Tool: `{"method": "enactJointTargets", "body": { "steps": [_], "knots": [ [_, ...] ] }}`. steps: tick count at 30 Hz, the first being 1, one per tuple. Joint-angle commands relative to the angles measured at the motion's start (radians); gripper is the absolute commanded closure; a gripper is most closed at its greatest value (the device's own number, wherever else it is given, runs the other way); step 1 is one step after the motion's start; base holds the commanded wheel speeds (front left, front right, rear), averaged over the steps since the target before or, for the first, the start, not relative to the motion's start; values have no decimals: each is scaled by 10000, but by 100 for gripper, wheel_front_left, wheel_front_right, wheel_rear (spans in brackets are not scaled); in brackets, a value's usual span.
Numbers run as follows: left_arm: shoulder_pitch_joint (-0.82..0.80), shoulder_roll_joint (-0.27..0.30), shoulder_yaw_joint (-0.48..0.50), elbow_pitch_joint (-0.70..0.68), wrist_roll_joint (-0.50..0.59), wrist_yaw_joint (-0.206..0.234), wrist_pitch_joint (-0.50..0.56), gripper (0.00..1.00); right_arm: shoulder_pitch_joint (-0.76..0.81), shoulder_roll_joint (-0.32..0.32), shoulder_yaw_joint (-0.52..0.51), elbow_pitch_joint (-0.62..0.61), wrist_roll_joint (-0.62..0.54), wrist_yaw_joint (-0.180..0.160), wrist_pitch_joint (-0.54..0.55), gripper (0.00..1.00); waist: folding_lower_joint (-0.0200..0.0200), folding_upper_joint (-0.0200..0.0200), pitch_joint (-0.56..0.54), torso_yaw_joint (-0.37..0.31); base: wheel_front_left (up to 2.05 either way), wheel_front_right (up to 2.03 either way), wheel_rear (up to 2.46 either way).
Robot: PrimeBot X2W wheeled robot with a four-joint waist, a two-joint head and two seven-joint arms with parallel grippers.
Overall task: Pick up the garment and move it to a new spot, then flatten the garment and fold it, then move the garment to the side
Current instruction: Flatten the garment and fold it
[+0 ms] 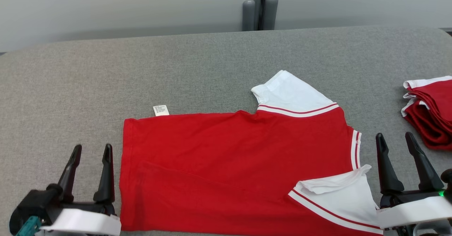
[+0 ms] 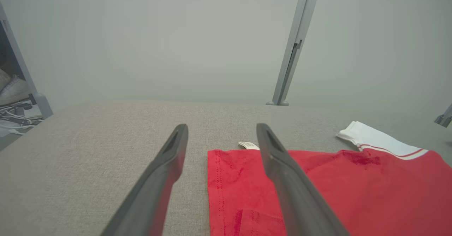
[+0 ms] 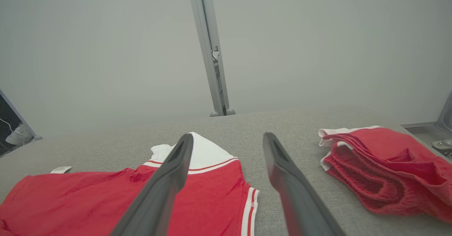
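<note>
My left end effector (image 1: 93, 146) is open and empty, fingers spread, over the grey counter (image 1: 176, 63). The hem edge of the garment (image 1: 229, 165) lies just to its right. A small white label (image 1: 161, 110) sticks out ahead of it at the hem's far corner.

The garment is a red shirt with white sleeves. It lies spread between my two end effectors, neck end to the right. A crease crosses the body, and the near sleeve (image 1: 339, 193) is turned over on itself.

My right end effector (image 1: 393, 135) is also open and empty, just right of the striped neck band. A pile of red garments (image 1: 429, 112) lies further right, apart.

Handling, as judged: light, limp knit that will sag and drag. Pinch the hem corners with the left and the shoulder seams with the right, through both layers.
</note>
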Motion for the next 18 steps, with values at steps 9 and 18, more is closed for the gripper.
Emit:
{"method": "enactJointTargets", "body": {
  "steps": [9,18],
  "knots": [
    [-2563,135,-320,563,78,-504,427,0,-519,-38,-56,-233,93,3,80,0,0,0,948,172,0,0,0],
    [-4576,30,-442,3807,-829,-1436,1470,0,-1133,-43,336,225,241,3,-80,0,0,0,1671,-28,0,0,0]
  ]
}}
